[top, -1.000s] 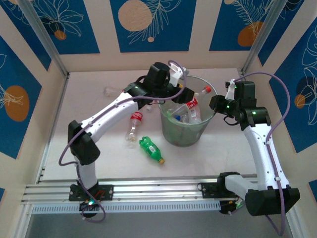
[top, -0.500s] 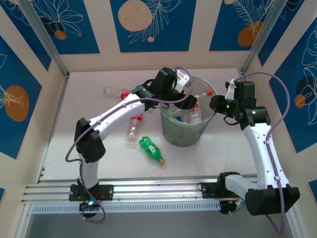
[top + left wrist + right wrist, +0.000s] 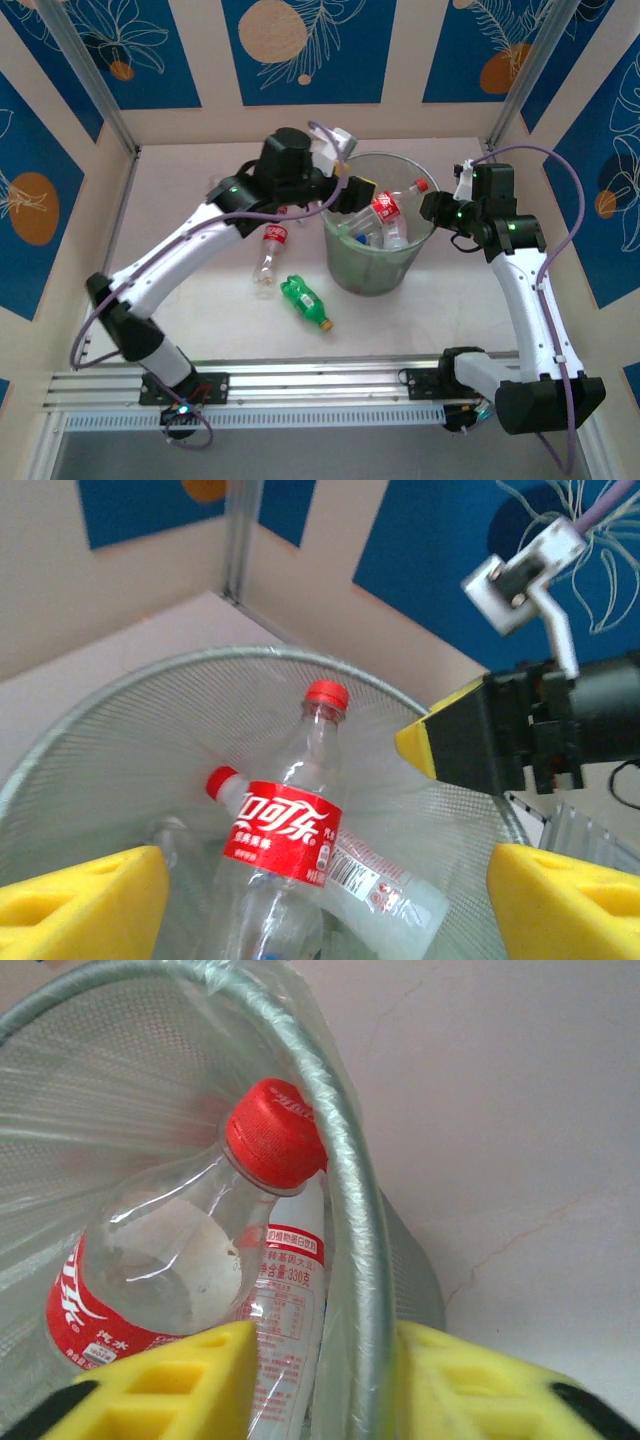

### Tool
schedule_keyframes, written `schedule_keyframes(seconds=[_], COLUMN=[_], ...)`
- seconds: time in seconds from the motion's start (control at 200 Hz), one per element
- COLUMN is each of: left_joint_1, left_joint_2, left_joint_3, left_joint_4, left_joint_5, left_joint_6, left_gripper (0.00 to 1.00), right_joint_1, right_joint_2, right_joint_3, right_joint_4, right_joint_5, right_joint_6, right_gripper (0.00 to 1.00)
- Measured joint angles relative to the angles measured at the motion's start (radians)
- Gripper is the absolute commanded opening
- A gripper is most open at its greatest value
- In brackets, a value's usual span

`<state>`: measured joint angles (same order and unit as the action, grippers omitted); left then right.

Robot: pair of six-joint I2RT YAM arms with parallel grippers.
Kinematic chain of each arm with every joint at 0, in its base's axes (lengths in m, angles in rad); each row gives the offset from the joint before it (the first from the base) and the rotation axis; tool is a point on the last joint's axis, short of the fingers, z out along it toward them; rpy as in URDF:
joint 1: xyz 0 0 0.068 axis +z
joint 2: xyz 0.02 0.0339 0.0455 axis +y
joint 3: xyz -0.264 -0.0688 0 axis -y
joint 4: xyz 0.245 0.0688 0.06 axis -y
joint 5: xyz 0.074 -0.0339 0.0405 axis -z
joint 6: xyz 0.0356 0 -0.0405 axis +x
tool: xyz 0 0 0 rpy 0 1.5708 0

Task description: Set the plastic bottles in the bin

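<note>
The round translucent pale-green plastic bin (image 3: 345, 268) stands on the pale surface (image 3: 450, 310) with several clear plastic bottles inside. In the left wrist view, one clear red-capped bottle (image 3: 290, 840) has a red label with the white Chinese Coca-Cola script. The overhead view shows that label too small to read. The left end effector (image 3: 352, 192) hangs at the bin's left rim, its yellow fingers (image 3: 80, 900) spread wide and empty. The right end effector (image 3: 432, 208) straddles the right rim (image 3: 350, 1210) with a narrow gap; I cannot tell whether it grips. The overhead view adds two bottles on the surface left of the bin: a clear red-labelled bottle (image 3: 270, 248) and a green plastic bottle with a yellow cap (image 3: 303, 300).
</note>
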<state>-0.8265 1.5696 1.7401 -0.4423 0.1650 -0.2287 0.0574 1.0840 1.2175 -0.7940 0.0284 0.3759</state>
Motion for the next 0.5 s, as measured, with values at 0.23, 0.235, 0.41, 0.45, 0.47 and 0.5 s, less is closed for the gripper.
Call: schedule_keyframes(seconds=[0.23, 0.235, 0.41, 0.45, 0.47, 0.5], left_joint_1=[0.13, 0.134, 0.281, 0.301, 0.306, 0.309], left_joint_2=[-0.241, -0.245, -0.4, -0.425, -0.432, -0.437], left_joint_3=[-0.291, -0.296, -0.551, -0.597, -0.614, -0.636], left_joint_4=[-0.041, -0.043, -0.139, -0.163, -0.174, -0.19], left_joint_5=[-0.084, -0.086, -0.143, -0.154, -0.16, -0.165], left_joint_6=[-0.013, -0.014, -0.065, -0.078, -0.08, -0.087], left_gripper=[0.84, 0.84, 0.84, 0.84, 0.84, 0.84], right_joint_1=[0.002, 0.002, 0.001, 0.001, 0.001, 0.001], right_joint_2=[-0.001, -0.001, -0.019, -0.022, -0.023, -0.025], right_joint_3=[0.033, 0.035, 0.045, 0.045, 0.045, 0.045], right_joint_4=[-0.003, -0.003, 0.0, 0.0, 0.0, 0.0], right_joint_5=[-0.006, -0.006, -0.01, -0.01, -0.01, -0.01], right_joint_6=[-0.006, -0.002, -0.005, -0.005, -0.005, -0.005], right_gripper=[0.58, 0.59, 0.69, 0.69, 0.69, 0.7])
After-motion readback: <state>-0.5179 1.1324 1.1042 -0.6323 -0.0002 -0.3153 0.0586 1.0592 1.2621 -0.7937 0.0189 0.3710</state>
